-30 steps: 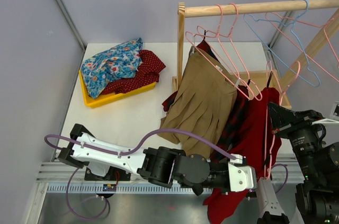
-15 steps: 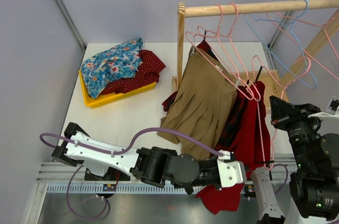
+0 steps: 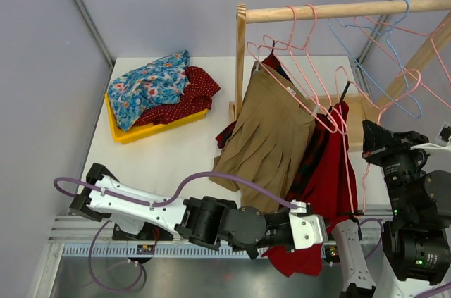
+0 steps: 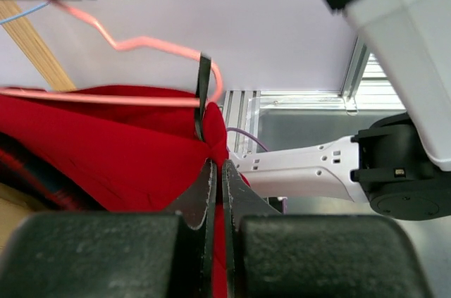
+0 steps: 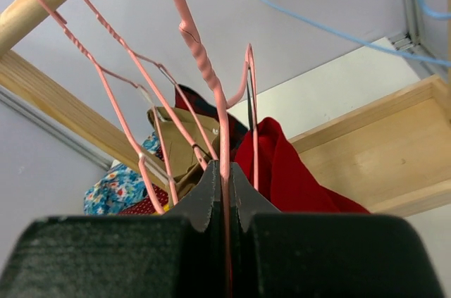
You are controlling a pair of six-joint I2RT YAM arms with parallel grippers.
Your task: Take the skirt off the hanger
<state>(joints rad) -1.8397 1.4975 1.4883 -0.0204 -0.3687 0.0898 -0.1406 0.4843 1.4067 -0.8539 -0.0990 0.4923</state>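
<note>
The red skirt [image 3: 331, 171] hangs from a pink wire hanger [image 3: 343, 94] by a black clip [image 4: 202, 94]. In the top view it sits right of the tan skirt. My left gripper [image 3: 324, 241] is shut on the skirt's waist, and the left wrist view shows red cloth [image 4: 106, 157] pinched between the fingers of that gripper [image 4: 217, 168]. In the right wrist view my right gripper [image 5: 227, 168] is shut on the hanger's pink wire [image 5: 204, 72], with the red skirt [image 5: 282, 164] just behind it. From above, that gripper [image 3: 366, 150] is in plain view.
A tan skirt [image 3: 271, 132] and a dark plaid garment [image 3: 313, 153] hang on other pink hangers from the wooden rail [image 3: 338, 10]. Empty pink and blue hangers [image 3: 384, 44] crowd the rail's right end. A yellow tray [image 3: 151, 129] of folded cloths sits at the back left.
My left gripper has drawn the skirt's waist slightly leftward. The skirt's top and its hanger have swung up and left. The right arm shifted slightly.
</note>
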